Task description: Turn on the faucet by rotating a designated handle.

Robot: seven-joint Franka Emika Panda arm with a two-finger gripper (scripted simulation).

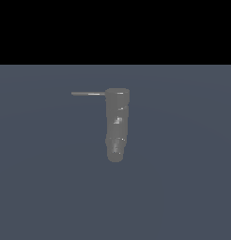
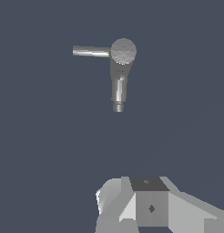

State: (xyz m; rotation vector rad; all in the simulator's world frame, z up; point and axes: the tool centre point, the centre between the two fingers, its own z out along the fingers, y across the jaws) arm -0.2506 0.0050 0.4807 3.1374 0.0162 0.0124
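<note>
While the tool (image 2: 150, 207) shows only partly, its grip state indeterminable, the faucet (image 2: 119, 68) and handle (image 2: 91, 51) stand well apart from it.

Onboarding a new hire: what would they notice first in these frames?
The grey faucet stands alone mid-frame on a blue-grey floor, lumpy and upright. Its thin handle juts from the top toward the exterior view's left. In the wrist view, the end effector sits well apart from the faucet, touching nothing; only its blocky grey body shows, so its jaw state can't be told.
</note>
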